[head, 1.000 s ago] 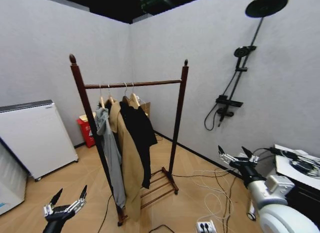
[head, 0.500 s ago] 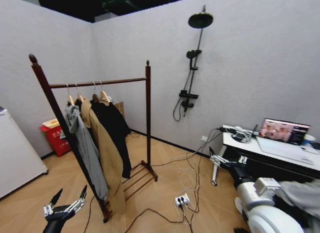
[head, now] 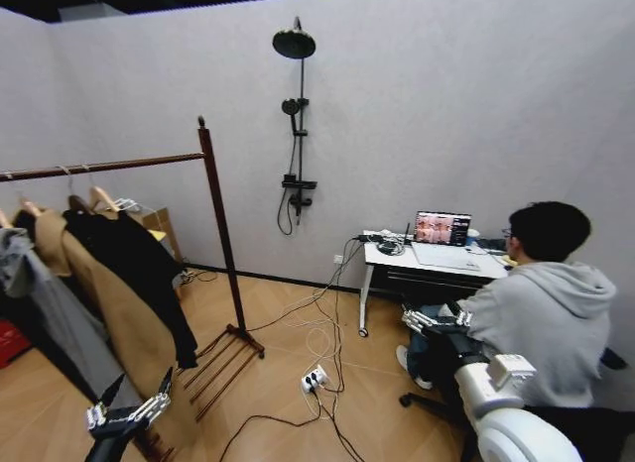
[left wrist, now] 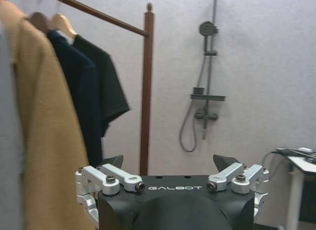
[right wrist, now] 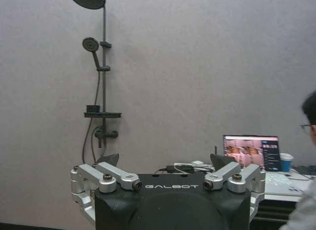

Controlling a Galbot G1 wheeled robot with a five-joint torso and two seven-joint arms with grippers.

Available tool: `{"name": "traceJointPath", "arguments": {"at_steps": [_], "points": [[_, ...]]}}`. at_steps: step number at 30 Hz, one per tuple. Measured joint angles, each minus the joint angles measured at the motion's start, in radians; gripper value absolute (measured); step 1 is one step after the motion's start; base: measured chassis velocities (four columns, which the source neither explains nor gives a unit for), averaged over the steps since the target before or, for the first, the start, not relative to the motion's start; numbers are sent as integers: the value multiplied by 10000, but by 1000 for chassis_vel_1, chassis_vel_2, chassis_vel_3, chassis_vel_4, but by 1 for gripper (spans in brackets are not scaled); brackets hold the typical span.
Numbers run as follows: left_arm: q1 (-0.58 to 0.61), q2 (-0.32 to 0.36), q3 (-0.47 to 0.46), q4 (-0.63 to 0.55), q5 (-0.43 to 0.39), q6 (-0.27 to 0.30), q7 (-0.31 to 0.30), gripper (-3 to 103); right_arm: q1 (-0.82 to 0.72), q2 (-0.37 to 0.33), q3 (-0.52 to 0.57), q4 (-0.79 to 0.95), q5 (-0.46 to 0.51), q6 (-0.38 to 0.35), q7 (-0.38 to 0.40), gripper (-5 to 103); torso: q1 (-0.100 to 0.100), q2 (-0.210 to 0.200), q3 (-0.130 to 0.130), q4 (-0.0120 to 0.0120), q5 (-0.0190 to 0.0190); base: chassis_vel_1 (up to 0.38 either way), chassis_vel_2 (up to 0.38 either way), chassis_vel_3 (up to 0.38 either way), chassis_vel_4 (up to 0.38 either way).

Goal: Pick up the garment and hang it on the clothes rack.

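Observation:
The clothes rack point(head: 220, 234), dark reddish-brown wood, stands at the left; its upright point(left wrist: 146, 92) also rises in the left wrist view. Nearest that upright hangs a black short-sleeved top point(left wrist: 107, 89) on a light wooden hanger. No print shows from this side, so I cannot tell whether it is the garment. My left gripper point(head: 140, 381) hovers low in front of the rack, open and holding nothing point(left wrist: 170, 163). My right gripper point(head: 432, 318) is open and holding nothing point(right wrist: 165, 158), stretched toward the desk.
A long tan coat point(head: 109, 323) and a grey piece point(head: 20, 274) hang on the rack. A seated person point(head: 541, 303) is at a white desk point(head: 437, 259) with a laptop point(head: 442, 227), close to my right arm. Cables and a power strip point(head: 315, 380) lie on the floor. A shower fixture point(head: 298, 135) is on the wall.
The whole view has swung to the right: the rack slid to the picture's left edge, and the desk and the seated person came in. Both grippers stay open.

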Motion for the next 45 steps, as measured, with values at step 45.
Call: {"name": "traceJointPath", "arguments": {"at_steps": [45], "points": [[0, 0, 0, 0, 0, 0, 0, 100, 413, 217, -1343, -502, -623, 225, 21, 100, 4, 0, 1, 4, 0, 100, -186, -184, 93]]}}
